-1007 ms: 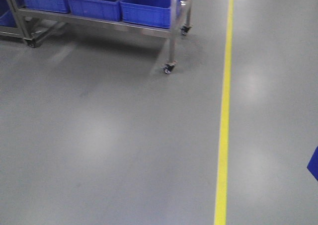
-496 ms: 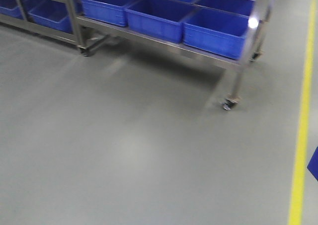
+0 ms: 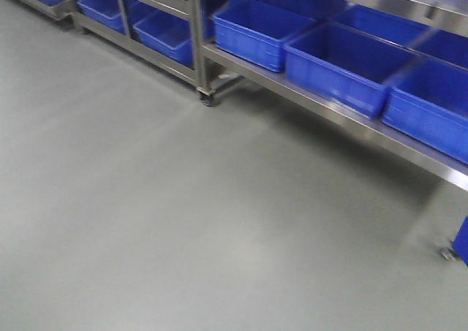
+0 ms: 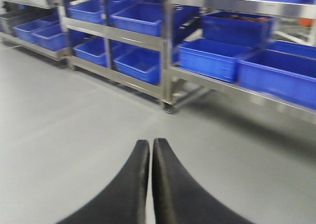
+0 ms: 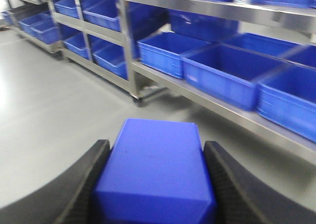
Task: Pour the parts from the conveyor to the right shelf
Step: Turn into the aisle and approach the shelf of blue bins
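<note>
My right gripper (image 5: 156, 146) is shut on the part (image 5: 155, 169), a bright-blue block wedged between its two black fingers (image 5: 89, 179). A blue corner of it (image 3: 461, 242) shows at the right edge of the front view. My left gripper (image 4: 150, 143) hangs above the grey floor, shut with nothing in it. The right shelf (image 3: 330, 106) is a steel-framed rack with large blue crates (image 3: 344, 62). It runs across the top of the front view and fills the background of both wrist views (image 5: 212, 104) (image 4: 168, 41). The conveyor is out of view.
Glossy grey floor (image 3: 161, 221) covers the lower left of the front view. A caster (image 3: 207, 96) sits under a steel shelf post. More racks with blue crates (image 4: 42, 31) continue to the left.
The front view has swung left and closer to the rack. The shelf now fills the upper right, and the yellow floor line has left the frame to the right. The blue corner stays put.
</note>
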You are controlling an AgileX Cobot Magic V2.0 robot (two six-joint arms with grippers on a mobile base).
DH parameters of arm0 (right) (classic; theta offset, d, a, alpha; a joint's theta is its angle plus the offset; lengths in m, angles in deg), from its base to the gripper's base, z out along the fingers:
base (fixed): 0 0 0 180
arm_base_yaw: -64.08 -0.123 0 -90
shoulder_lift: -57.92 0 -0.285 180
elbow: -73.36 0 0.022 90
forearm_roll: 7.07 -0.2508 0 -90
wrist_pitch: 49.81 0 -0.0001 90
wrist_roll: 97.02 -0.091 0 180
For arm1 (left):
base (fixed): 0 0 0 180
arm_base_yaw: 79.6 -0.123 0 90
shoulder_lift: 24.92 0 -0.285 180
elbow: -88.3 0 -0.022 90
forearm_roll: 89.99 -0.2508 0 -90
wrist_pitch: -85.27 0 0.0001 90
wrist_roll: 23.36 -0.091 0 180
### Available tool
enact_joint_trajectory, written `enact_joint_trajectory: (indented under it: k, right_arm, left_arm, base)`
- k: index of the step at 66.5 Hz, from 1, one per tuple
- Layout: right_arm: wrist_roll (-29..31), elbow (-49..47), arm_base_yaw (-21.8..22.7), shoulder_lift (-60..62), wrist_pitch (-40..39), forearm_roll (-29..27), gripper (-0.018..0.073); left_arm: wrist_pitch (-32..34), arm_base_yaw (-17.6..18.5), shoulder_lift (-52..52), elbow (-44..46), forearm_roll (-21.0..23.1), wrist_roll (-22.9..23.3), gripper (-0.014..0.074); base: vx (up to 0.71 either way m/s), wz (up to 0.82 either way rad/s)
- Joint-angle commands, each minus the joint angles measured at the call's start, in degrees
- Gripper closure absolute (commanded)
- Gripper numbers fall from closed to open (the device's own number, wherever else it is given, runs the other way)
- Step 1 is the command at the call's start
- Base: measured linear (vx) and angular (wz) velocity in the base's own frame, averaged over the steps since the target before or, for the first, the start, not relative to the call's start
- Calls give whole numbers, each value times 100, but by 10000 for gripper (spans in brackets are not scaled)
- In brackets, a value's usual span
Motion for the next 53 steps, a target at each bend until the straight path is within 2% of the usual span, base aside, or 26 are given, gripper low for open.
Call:
enact_joint_trajectory:
  k: [1, 53]
  right_arm:
    - [-11, -135, 6, -64, -397, -88, 564]
    - [-11, -135, 6, -69, -405, -88, 564]
  left_arm:
    - [452, 37, -60, 110, 45, 49, 603]
    - [450, 37, -65, 110, 45, 49, 603]
  base:
    - [80, 51]
    - [81, 60]
